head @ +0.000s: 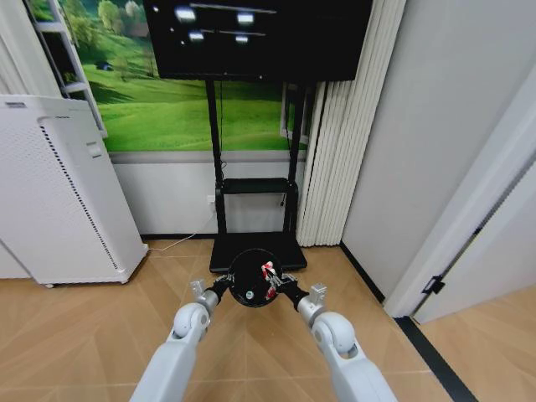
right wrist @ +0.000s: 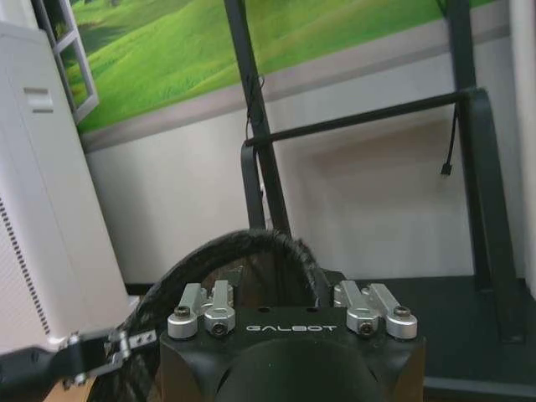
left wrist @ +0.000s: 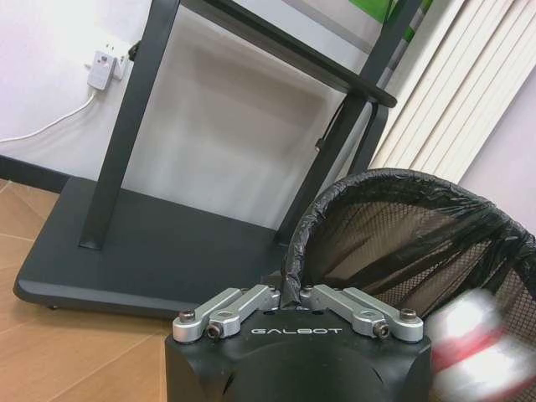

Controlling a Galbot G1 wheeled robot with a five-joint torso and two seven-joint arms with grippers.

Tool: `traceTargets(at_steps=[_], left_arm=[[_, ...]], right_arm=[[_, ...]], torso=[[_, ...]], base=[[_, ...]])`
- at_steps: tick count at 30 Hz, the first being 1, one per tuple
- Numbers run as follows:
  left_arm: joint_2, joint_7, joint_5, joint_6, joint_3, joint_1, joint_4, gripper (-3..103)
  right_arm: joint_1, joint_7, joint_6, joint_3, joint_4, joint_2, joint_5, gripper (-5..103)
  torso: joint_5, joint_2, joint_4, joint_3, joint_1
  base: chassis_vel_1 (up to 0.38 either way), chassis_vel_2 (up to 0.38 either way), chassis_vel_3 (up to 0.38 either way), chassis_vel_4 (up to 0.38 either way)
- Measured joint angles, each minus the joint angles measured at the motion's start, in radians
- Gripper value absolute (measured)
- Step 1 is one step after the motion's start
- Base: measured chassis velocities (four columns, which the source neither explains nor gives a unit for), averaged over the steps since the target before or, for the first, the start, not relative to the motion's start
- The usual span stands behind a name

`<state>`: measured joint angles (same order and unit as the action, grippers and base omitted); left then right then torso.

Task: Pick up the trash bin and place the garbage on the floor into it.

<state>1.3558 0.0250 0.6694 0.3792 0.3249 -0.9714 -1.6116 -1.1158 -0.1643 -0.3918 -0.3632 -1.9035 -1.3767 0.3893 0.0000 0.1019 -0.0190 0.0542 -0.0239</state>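
Evidently light: trash bin (head: 251, 278) hangs from one end effector, left end effector (left wrist: 295, 295) pinching its rim, right end effector (right wrist: 289, 293) opening opposite. Mesh wall flexes; grip rim. Red-and-white scrap (head: 269, 274) sits inside.

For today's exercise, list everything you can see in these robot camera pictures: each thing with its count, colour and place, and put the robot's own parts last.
Round mesh trash bin with black liner: one, black, held up by the left gripper.
Crumpled scraps: red-and-white, count unclear, inside bin.
Screen on metal stand: one, black, ahead by wall.
Perforated appliance: one, white, on the left.
Pleated curtain: one, cream, right of stand.
Left gripper: shut on bin rim.
Right gripper: at bin's other rim.
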Motion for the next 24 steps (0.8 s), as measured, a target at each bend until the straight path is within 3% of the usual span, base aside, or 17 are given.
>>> traceTargets(at_steps=[2,8,10,18,24], left_arm=[[0.0,0.0,0.0,0.001,-0.002,0.001,-0.003,3],[-0.009,-0.004,-0.008,0.002,0.004,-0.004,-0.025,3],[-0.025,-0.001,-0.065,-0.012,0.024,-0.028,-0.051,3],[-0.067,0.012,-0.17,-0.038,0.077,-0.103,-0.156,3],[-0.094,0.023,-0.201,-0.04,0.117,-0.17,-0.248,3]], right_arm=[[-0.007,0.004,-0.004,-0.019,-0.028,0.005,0.02,60],[-0.021,0.027,-0.004,-0.067,-0.061,0.004,0.046,77],[-0.025,0.086,-0.004,-0.107,-0.076,0.005,0.077,92],[-0.036,0.219,0.009,-0.164,-0.039,0.003,0.084,100],[-0.062,0.255,0.02,-0.168,0.007,-0.001,0.036,100]], torso=[[0.0,0.0,0.0,0.0,0.0],[0.0,0.0,-0.0001,0.0,0.0],[-0.0001,0.0,0.0,0.0,0.0],[-0.0001,0.0,0.0,0.0,0.0],[0.0,0.0,0.0,0.0,0.0]], base=[[0.0,0.0,0.0,0.0],[0.0,0.0,0.0,0.0],[0.0,0.0,0.0,0.0],[0.0,0.0,0.0,0.0],[0.0,0.0,0.0,0.0]])
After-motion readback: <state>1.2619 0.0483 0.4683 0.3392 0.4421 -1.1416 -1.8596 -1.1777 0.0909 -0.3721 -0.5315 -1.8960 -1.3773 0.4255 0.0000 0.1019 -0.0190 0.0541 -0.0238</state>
